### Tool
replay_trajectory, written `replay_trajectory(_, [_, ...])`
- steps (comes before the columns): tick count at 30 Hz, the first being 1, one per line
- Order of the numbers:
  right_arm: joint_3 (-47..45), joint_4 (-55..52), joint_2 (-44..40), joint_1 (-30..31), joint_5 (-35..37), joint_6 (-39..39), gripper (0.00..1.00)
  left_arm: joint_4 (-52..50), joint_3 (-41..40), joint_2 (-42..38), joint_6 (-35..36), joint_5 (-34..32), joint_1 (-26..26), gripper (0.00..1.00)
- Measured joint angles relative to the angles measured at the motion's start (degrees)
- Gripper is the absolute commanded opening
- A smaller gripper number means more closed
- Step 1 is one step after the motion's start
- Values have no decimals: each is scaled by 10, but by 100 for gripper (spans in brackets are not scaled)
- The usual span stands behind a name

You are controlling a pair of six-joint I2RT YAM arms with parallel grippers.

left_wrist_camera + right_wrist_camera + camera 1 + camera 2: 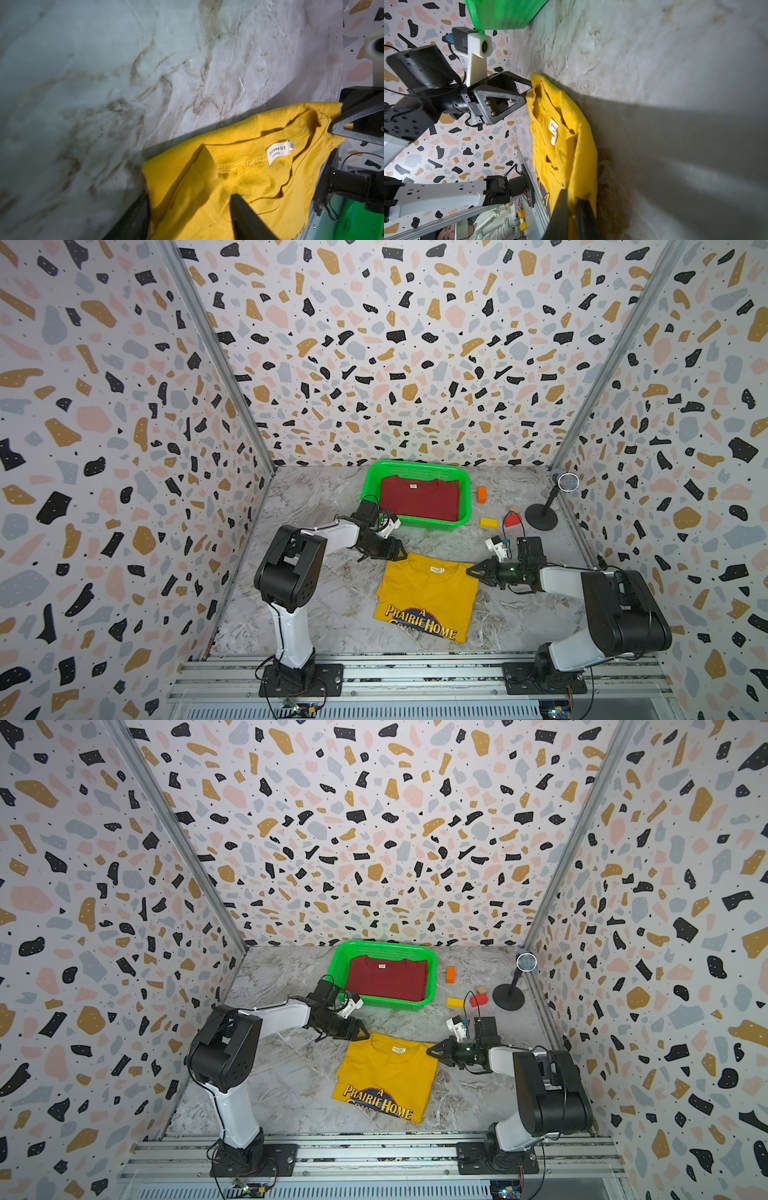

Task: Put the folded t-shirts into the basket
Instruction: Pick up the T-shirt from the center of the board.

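Right wrist view showed the right end effector [572, 197] clamped on the yellow t-shirt's [562, 128] collar corner. The left end effector [190, 197], jaws apart, straddled the other corner, with the basket [432, 524] beyond.

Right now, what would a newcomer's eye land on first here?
The yellow t-shirt lies flat on the marble table between the two arms. The right fingers are shut on one collar-side corner, and the left fingers stand open around the other. Behind it, the bright green basket already holds a dark red t-shirt. Loud speckled walls surround it all.
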Motion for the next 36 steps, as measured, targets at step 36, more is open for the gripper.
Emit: replay_trajectory(36, [147,-9,-49,31,-26,37,0,-141,-33,-149,52,104,103,0])
